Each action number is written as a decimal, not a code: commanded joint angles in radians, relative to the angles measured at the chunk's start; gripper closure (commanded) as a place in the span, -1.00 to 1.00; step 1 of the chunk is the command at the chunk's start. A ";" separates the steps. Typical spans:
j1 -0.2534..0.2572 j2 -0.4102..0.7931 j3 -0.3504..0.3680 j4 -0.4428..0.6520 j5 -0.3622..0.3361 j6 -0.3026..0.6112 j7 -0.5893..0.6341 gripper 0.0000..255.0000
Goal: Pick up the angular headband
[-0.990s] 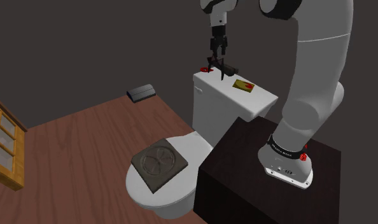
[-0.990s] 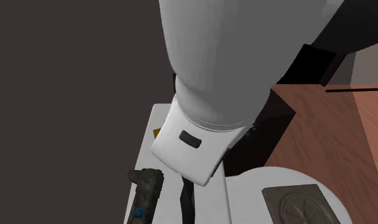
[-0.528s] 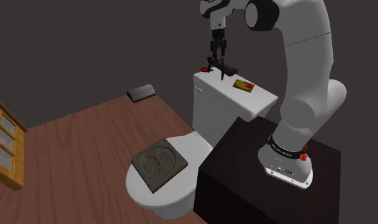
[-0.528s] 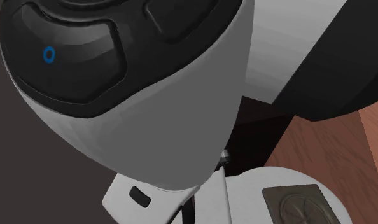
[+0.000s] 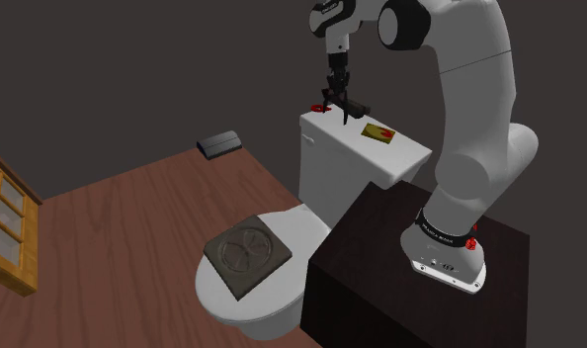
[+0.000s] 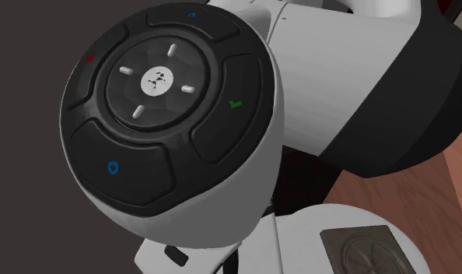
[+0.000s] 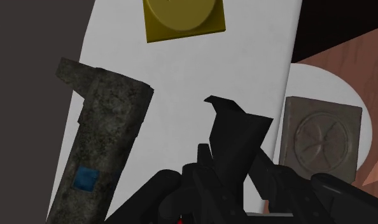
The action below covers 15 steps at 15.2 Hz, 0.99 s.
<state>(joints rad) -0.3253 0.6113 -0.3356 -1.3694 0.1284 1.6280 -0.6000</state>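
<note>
shoulder view gives you the white arm [image 5: 474, 109] reaching up and to the left from its dark stand [image 5: 376, 257]. the black jaws hang over the far end of the white tank lid [image 5: 333, 130] of a toilet. on this lid, nearer to the stand, lies a yellow block [image 5: 377, 133] with a red mark on top. a small red thing [image 5: 317, 106] sits at the lid's far corner, just beside the jaws.

wrist view tells you more. the jaws are pinching the angular headband [image 7: 235, 130], a black piece with sharp corners that rises between the two fingers, in front of the white lid. whether it touches the lid, you cannot tell. just beside it, on the wall side of the lid, lies a long mottled grey bar [image 7: 102, 153] with a small blue square on it. the yellow block is farther along the lid, well apart from the headband.

below the tank, the closed seat cover [image 5: 287, 225] carries a grey square plaque [image 5: 246, 252] with a round relief. second exterior view sits very near to the arm, so you see a round dark button panel [image 6: 163, 89] on one joint. a flat dark thing [image 5: 219, 144] lies on the wooden floor [image 5: 133, 227] near the wall.
</note>
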 commanded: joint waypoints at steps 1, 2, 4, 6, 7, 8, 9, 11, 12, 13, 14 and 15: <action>0.000 0.000 0.000 -0.001 0.000 0.001 0.000 1.00; 0.000 0.000 0.000 -0.001 0.000 0.001 0.000 1.00; 0.000 0.000 0.000 -0.002 0.000 0.002 0.000 1.00; 0.000 0.000 0.000 -0.002 0.000 0.002 0.000 1.00; 0.000 0.000 0.000 -0.001 0.000 0.001 0.000 1.00; 0.000 0.002 0.000 0.002 0.001 0.001 0.000 1.00; 0.000 -0.001 0.000 0.009 -0.001 -0.010 0.001 1.00; -0.001 -0.008 -0.002 0.026 -0.003 -0.033 0.001 1.00; -0.001 -0.011 -0.002 0.035 -0.004 -0.045 0.001 1.00; -0.002 -0.014 -0.003 0.045 -0.004 -0.057 0.002 1.00; -0.002 -0.016 -0.003 0.054 -0.005 -0.069 0.002 1.00; -0.003 -0.018 -0.004 0.064 -0.006 -0.081 0.002 1.00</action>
<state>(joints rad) -0.3272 0.5959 -0.3386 -1.3129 0.1234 1.5578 -0.5969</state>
